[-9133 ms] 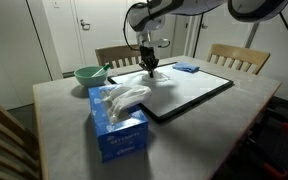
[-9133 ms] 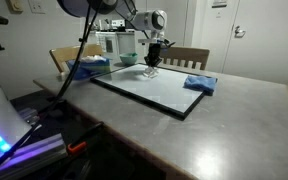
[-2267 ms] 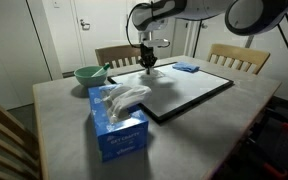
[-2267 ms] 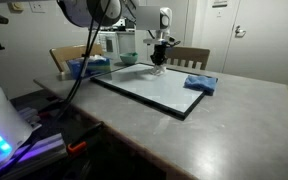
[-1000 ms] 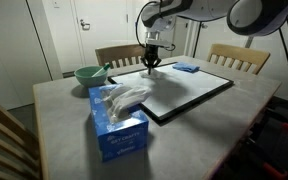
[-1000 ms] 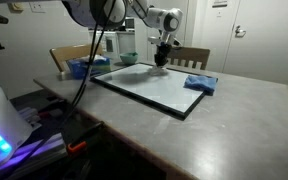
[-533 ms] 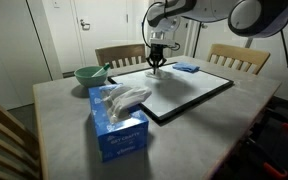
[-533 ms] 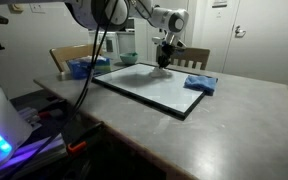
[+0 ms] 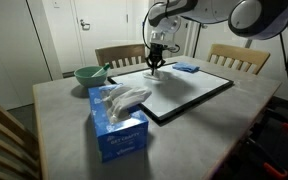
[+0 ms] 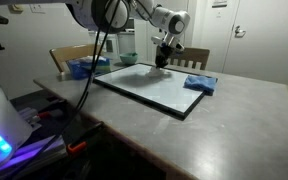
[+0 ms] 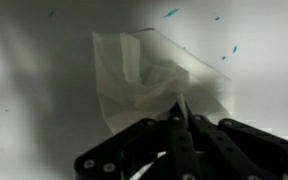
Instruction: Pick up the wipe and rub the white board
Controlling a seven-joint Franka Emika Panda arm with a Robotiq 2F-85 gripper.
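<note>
The white board point(image 9: 184, 92) lies flat on the table, black-framed; it also shows in the other exterior view point(image 10: 149, 90). My gripper point(image 9: 156, 63) stands over the board's far edge, pointing down, and it appears in the exterior view point(image 10: 164, 62) too. In the wrist view the gripper point(image 11: 181, 112) is shut on the wipe point(image 11: 144, 75), a crumpled white tissue spread against the board surface point(image 11: 34, 90). Small blue marks point(image 11: 171, 13) dot the board just beyond the wipe.
A blue tissue box point(image 9: 117, 125) with tissue sticking out stands at the near table corner. A green bowl point(image 9: 88, 75) sits beside the board. A folded blue cloth point(image 10: 199, 84) lies by the board's far corner. Wooden chairs point(image 9: 239, 58) stand behind the table.
My gripper has turned and shifted only a little with the wipe at the board's far edge, and is still moving.
</note>
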